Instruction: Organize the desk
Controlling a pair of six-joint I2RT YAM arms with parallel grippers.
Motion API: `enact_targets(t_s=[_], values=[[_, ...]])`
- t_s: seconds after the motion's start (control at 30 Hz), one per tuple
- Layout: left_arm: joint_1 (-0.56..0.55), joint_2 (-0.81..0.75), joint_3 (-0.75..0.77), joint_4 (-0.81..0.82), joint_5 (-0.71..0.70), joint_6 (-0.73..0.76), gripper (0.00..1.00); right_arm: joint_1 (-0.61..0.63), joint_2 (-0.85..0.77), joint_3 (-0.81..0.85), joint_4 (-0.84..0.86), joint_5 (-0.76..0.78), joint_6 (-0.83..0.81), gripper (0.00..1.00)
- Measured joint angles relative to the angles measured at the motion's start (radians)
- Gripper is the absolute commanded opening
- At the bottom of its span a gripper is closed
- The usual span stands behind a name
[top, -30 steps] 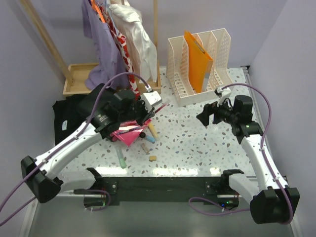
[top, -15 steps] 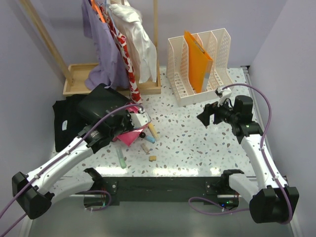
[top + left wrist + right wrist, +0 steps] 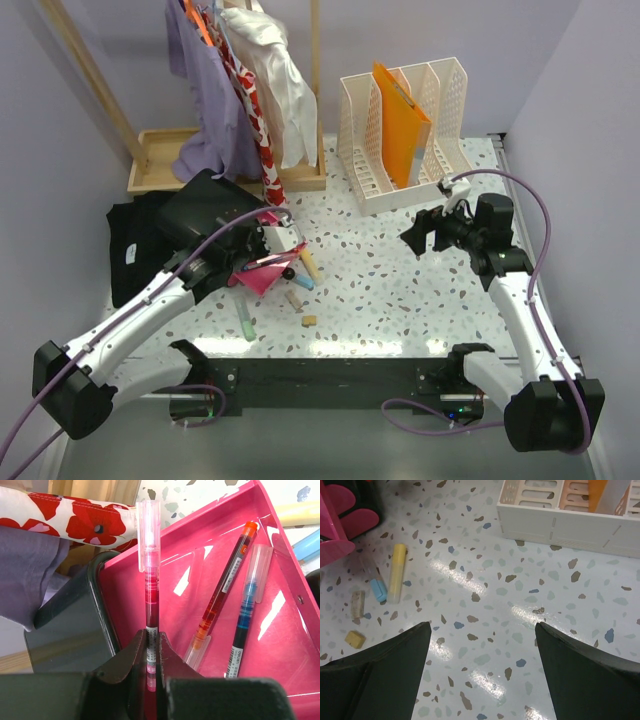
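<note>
Beneath both claws lies the desk [image 3: 380, 290], white and speckled. Over its left side, the left claw [image 3: 150, 647] is pinched narrow on a red pen [image 3: 149, 595] above a pink tray [image 3: 280, 645], its arm stretched forward and low. The right claw [image 3: 482, 630] hangs wide apart above the desk's right half, holding nothing, with its arm raised and bent inward.

You're boxed in by lilac walls [image 3: 450, 30]; wooden garment rack [image 3: 316, 80] back left, clothes [image 3: 205, 110] hanging on it.
</note>
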Motion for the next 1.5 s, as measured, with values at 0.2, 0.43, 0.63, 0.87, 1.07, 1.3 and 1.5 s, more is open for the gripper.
enact_targets(t_s=[0.2, 0.43, 0.63, 0.87, 1.07, 1.3, 1.5], values=[[0.006, 0.000, -0.019, 0.015, -0.001, 0.000, 0.14, 0.000, 0.000, 0.000, 0.000, -0.001, 0.000, 0.90], [0.006, -0.002, -0.027, 0.015, -0.008, -0.005, 0.25, 0.000, 0.000, 0.000, 0.000, -0.003, 0.000, 0.90], [0.006, -0.029, -0.027, 0.014, -0.007, -0.019, 0.32, 0.000, 0.000, -0.001, 0.000, -0.004, 0.000, 0.89], [0.006, -0.081, -0.014, 0.011, 0.039, -0.077, 0.41, 0.000, 0.000, -0.001, 0.000, -0.004, 0.000, 0.90], [0.006, -0.146, 0.013, 0.015, 0.136, -0.189, 0.58, -0.002, 0.000, -0.001, 0.000, -0.007, 0.000, 0.90], [0.006, -0.205, 0.021, 0.031, 0.240, -0.451, 0.69, -0.006, 0.000, -0.001, 0.000, -0.008, -0.001, 0.90], [0.006, -0.208, 0.022, 0.047, 0.320, -0.694, 0.74, -0.007, 0.000, -0.001, 0.000, -0.008, -0.001, 0.90]])
